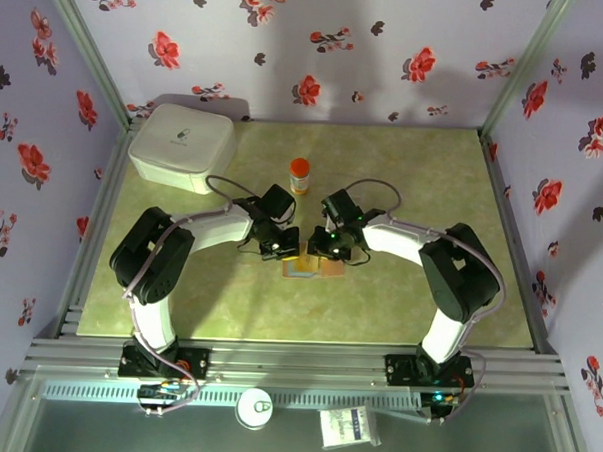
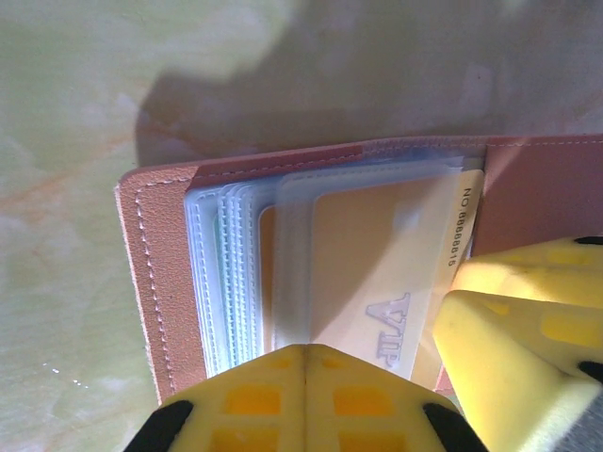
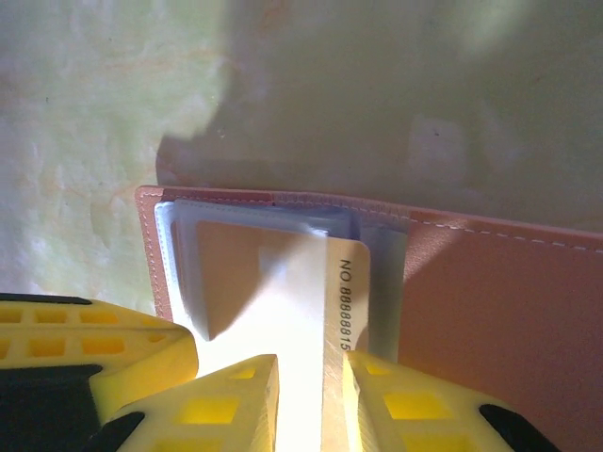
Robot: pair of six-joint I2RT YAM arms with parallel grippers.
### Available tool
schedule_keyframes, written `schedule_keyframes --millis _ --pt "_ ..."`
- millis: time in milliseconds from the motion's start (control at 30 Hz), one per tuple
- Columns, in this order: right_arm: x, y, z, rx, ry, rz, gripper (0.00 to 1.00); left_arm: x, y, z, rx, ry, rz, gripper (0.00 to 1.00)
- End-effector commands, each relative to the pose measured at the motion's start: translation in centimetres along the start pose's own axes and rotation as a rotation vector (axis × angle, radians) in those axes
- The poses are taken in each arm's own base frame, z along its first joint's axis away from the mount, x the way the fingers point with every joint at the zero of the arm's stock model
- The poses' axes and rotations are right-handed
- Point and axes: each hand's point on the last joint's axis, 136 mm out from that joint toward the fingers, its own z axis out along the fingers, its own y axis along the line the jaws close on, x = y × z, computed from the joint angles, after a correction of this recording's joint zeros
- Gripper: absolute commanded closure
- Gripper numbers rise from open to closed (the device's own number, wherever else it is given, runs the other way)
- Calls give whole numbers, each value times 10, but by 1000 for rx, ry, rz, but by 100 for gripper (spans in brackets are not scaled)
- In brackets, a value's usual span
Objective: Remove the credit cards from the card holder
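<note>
Left gripper (image 1: pixel 279 247) and right gripper (image 1: pixel 326 249) meet tip to tip over the open card holder (image 1: pixel 332 271). It lies mid-table (image 1: pixel 433 192), nearer than a small orange bottle (image 1: pixel 300 174). A white box (image 1: pixel 182 146) sits at the far left corner.

From the left wrist, the left gripper (image 2: pixel 304 363) has its fingers pressed together at the near edge of the clear sleeves (image 2: pixel 226 273). The right gripper (image 2: pixel 459 290) straddles an orange-yellow card (image 2: pixel 367 273) partly out of its sleeve.

From the right wrist, the right gripper (image 3: pixel 335 377) straddles that orange-yellow card (image 3: pixel 283 301) at its numbered edge, over the brown card holder (image 3: pixel 499 311).
</note>
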Motion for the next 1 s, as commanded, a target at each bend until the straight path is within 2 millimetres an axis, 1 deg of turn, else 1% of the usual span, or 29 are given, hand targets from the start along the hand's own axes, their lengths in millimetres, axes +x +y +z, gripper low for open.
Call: schedule_keyframes --millis 0,200,367,500,600,967 --pt "3 -4 -9 28 -19 -24 75 6 7 5 -37 21 9 100" --pt "2 -4 -14 32 -34 -28 74 5 6 3 -33 17 11 100" --pt "4 -3 -15 21 -29 -26 74 2 -1 -3 -18 1 19 100" --pt "5 6 -13 -35 -20 -22 74 0 -2 -3 -19 -1 24 100" --pt "5 11 -11 -64 -14 -20 74 1 1 1 -28 8 23 100" --pt "4 15 -2 -91 2 -12 76 6 15 7 -76 31 23 100"
